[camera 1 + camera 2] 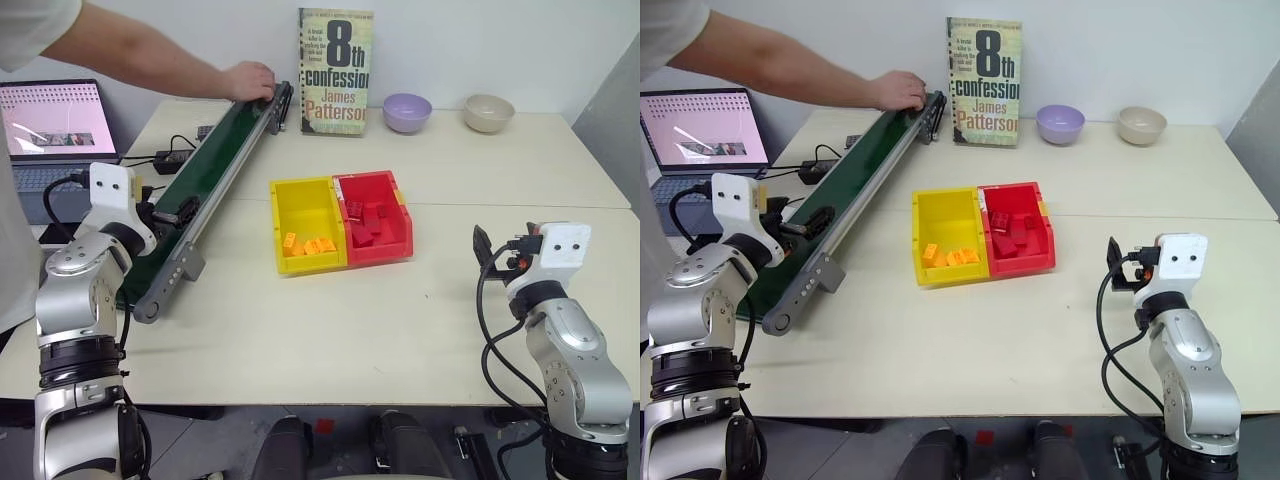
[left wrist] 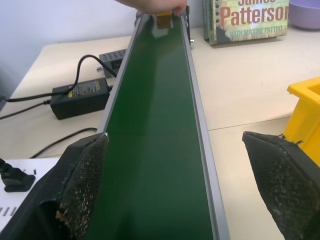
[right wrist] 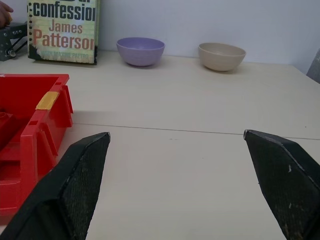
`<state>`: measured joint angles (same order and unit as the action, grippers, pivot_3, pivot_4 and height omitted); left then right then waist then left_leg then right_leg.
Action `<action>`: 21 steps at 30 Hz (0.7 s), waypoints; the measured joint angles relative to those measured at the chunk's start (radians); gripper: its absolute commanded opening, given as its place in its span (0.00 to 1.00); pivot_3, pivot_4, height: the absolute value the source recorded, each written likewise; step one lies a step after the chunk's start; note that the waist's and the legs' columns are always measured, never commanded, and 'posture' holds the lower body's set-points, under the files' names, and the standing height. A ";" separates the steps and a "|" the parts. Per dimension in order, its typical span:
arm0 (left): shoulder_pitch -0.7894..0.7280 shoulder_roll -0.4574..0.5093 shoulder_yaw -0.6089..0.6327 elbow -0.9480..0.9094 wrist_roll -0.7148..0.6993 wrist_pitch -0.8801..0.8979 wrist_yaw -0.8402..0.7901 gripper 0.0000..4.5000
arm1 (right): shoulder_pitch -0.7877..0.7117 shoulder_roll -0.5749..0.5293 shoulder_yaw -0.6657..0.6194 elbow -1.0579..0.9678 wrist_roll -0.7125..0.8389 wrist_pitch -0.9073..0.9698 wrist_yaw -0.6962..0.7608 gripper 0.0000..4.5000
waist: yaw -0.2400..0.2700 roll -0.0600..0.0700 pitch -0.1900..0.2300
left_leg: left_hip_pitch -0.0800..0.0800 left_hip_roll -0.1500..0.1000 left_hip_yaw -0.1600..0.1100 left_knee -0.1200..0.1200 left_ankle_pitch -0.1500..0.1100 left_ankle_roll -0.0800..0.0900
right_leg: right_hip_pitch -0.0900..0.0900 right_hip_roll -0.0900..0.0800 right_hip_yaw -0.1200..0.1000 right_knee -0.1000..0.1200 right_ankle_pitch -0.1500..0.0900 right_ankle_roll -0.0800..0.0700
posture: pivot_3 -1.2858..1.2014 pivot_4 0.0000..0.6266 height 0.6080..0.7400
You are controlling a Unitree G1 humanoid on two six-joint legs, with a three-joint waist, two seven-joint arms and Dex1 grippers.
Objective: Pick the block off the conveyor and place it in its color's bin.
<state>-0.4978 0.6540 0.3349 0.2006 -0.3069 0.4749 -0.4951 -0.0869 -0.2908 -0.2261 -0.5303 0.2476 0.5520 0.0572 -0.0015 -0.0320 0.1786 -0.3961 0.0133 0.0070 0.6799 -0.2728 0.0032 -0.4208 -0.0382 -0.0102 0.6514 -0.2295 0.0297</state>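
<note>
Head view: a person's hand (image 1: 249,80) sits at the far end of the long dark green conveyor belt (image 1: 215,165) by the table's left edge; the yellow plastic bin (image 1: 305,222) sits mid-table.

Left wrist: left gripper (image 2: 175,185) spread wide over the belt, small orange-yellow studded block (image 2: 163,19) under the hand.

Right wrist: right gripper (image 3: 180,185) wide apart, empty.

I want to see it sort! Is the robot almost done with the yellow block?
Just starting. A person's hand is setting the block at the conveyor's far end. The left gripper waits open over the belt, empty. Earlier blocks lie in the yellow bin. Grabbing and dropping remain.
</note>
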 measured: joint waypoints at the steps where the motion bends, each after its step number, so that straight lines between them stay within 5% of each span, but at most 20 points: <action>1: 0.000 0.000 0.000 0.000 0.000 0.000 0.000 0.99 | 0.000 0.000 0.000 0.000 0.000 0.000 0.000 1.00 | 0.000 0.000 0.000 | 0.000 0.000 0.000 0.000 0.000 0.000 | 0.000 0.000 0.000 0.000 0.000 0.000 | 0.52 0.24 1.00; 21: 0.027 0.009 0.014 -0.013 -0.008 0.004 -0.008 0.99 | -0.010 0.002 0.001 0.000 0.000 0.006 0.004 1.00 | 0.000 0.000 0.000 | 0.000 0.000 0.000 0.000 0.000 0.000 | 0.000 0.000 0.000 0.000 0.000 0.000 | 0.52 0.24 1.00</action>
<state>-0.4711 0.6633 0.3490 0.1878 -0.3149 0.4789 -0.5033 -0.0967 -0.2884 -0.2248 -0.5302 0.2473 0.5583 0.0611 -0.0016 -0.0320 0.1786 -0.3961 0.0134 0.0069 0.6799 -0.2728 0.0032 -0.4208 -0.0382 -0.0102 0.6514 -0.2295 0.0297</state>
